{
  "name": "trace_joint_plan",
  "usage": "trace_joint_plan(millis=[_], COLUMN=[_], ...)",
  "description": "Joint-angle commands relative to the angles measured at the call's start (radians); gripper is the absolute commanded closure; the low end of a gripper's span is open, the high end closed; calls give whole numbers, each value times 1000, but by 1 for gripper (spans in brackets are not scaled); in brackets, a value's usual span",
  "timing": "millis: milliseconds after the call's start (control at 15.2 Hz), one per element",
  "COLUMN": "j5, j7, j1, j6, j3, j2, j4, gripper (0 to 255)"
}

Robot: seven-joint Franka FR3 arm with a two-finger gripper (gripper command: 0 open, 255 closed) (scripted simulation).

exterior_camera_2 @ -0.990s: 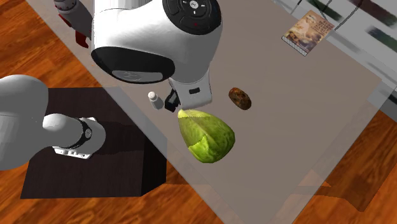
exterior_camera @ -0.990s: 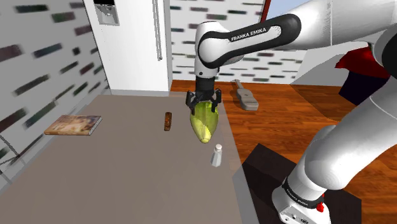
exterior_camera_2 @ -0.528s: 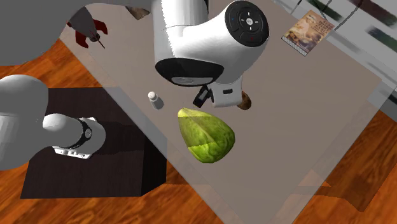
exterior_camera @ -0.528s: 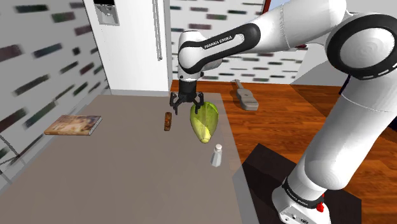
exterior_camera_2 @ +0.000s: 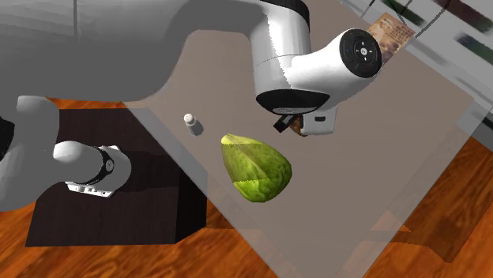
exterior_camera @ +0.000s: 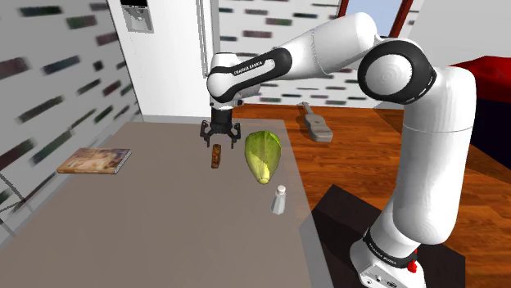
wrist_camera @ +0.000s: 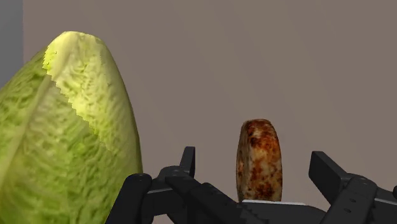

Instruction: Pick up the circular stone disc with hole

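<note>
Over the grey bench (exterior_camera: 147, 237) reaches the white arm (exterior_camera: 327, 41), lettered FRANKA EMIKA. A green cabbage (exterior_camera: 263, 155) lies near the middle of the shoulder view. Just left of it the hand (exterior_camera: 219, 140) hangs, fingers spread, above the mottled brown disc (exterior_camera: 216, 155), which stands on edge.

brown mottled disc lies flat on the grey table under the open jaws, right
Not flat: the wrist view shows the brown mottled disc standing on edge on the grey table, under the open jaws of the black gripper.
</note>
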Motion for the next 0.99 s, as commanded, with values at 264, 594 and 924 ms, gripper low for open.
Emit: trace_joint_plan(millis=[264, 594, 924], j5=[-5, -4, -4], j7=[35, 28, 29], j1=[6, 7, 8], j6=[33, 82, 81], j3=[-12, -13, -12], j2=[117, 145, 145], j4=[95, 73, 74], gripper=[0, 0, 255])
